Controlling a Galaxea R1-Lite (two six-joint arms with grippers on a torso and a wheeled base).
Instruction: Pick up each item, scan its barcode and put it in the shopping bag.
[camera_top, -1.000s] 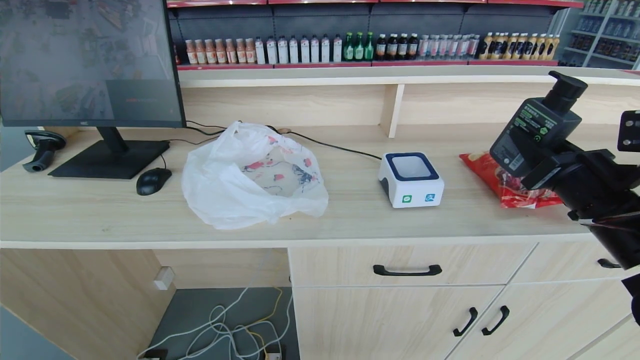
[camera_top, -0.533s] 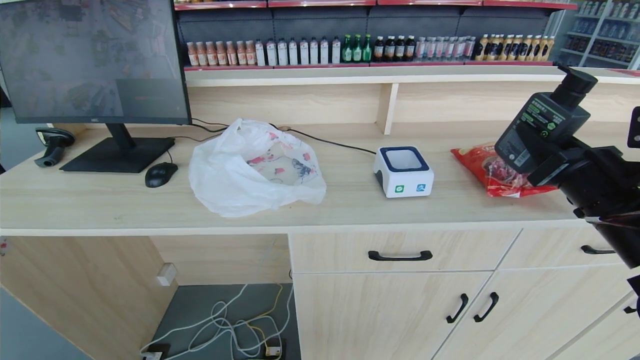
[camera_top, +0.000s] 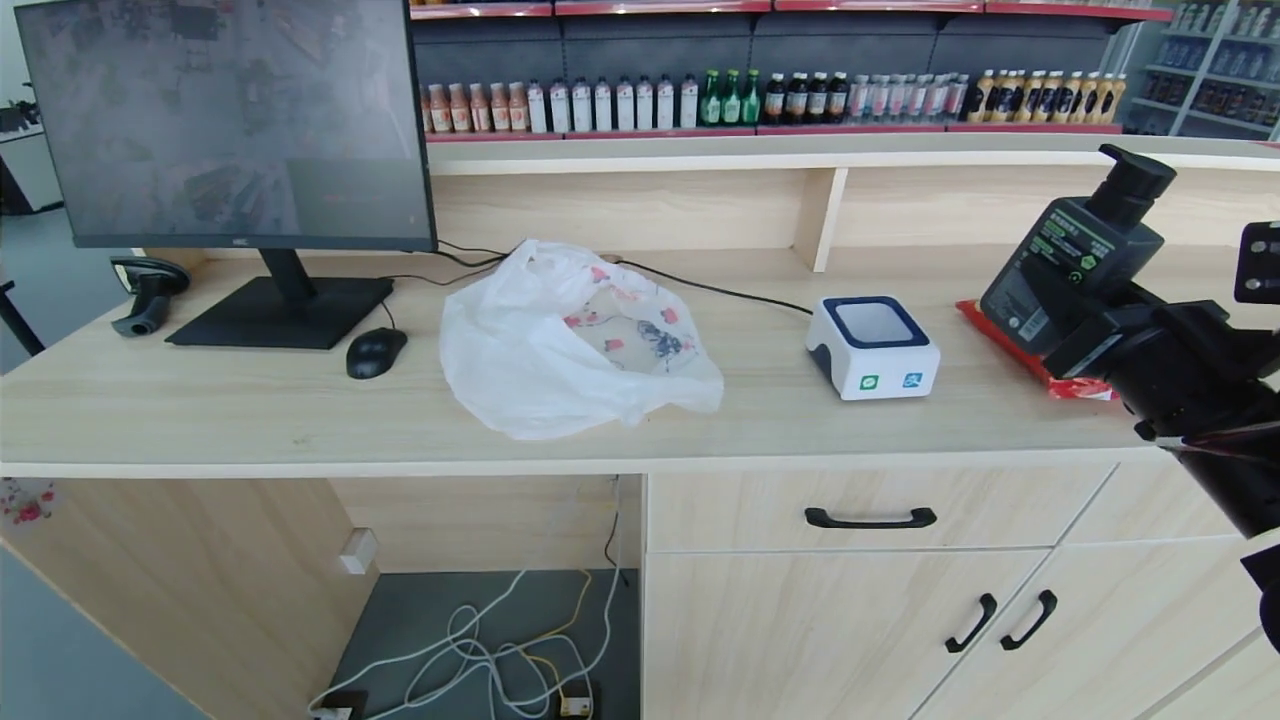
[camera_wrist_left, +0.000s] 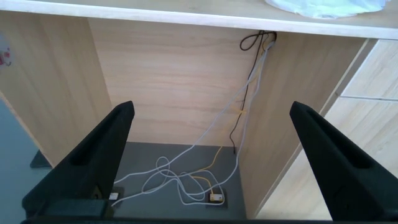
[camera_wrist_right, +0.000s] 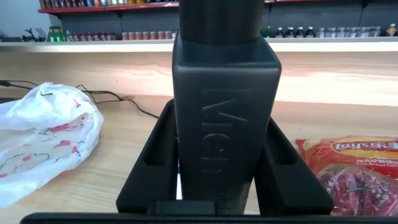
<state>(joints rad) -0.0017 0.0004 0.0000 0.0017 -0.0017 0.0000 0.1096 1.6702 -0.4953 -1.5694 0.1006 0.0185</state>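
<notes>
My right gripper (camera_top: 1085, 335) is shut on a black pump bottle (camera_top: 1075, 265) and holds it tilted above the counter's right end. In the right wrist view the bottle (camera_wrist_right: 221, 112) stands between the two black fingers (camera_wrist_right: 152, 168). A red snack packet (camera_top: 1005, 340) lies on the counter, partly hidden behind the bottle, and the right wrist view has it (camera_wrist_right: 354, 174) too. The white barcode scanner box (camera_top: 872, 345) sits left of the bottle. Further left lies the white shopping bag (camera_top: 570, 335), mouth open. My left gripper (camera_wrist_left: 211, 162) is open, low in front of the space under the counter.
A monitor (camera_top: 230, 120), a mouse (camera_top: 375, 352) and a handheld scanner (camera_top: 150, 295) stand at the counter's left end. A black cable (camera_top: 720, 292) runs behind the bag. A raised shelf with a divider (camera_top: 825, 215) backs the counter. Loose cables (camera_wrist_left: 186, 180) lie on the floor below.
The head camera has shifted, so the counter's things sit further right in the picture. The right gripper still holds the bottle, which now covers more of the red packet.
</notes>
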